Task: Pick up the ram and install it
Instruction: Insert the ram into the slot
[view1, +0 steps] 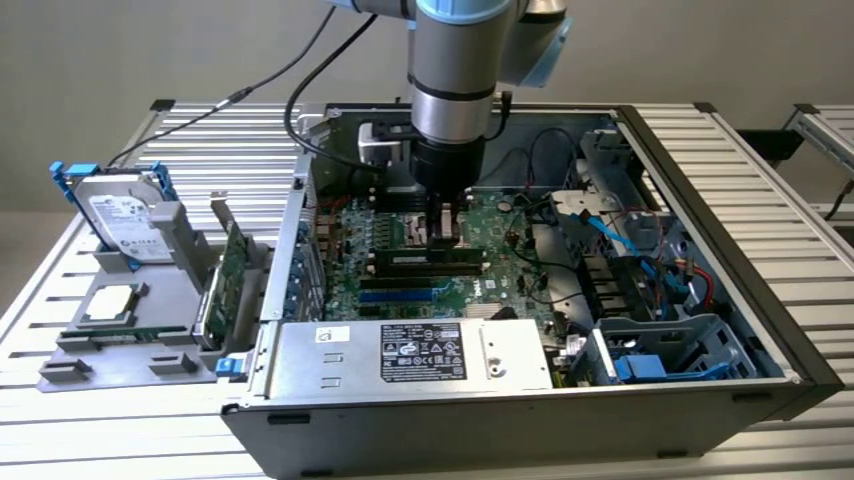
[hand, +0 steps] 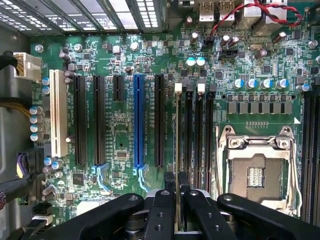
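Fingers (hand: 161, 215) pinch one ram (hand: 178, 140) edge-on over one of four adjacent memory slots (hand: 198, 135).

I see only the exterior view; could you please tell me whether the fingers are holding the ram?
Observer: Yes; the wrist view shows the black fingers closed on the long, thin green ram stick, seen edge-on.
Operator: Thank you. Which memory slot is it lined up with?
Observer: The outermost one, with a white latch, right beside the black expansion slot.
Operator: Are the neighbouring slots free?
Observer: The three black memory slots beside it look empty.
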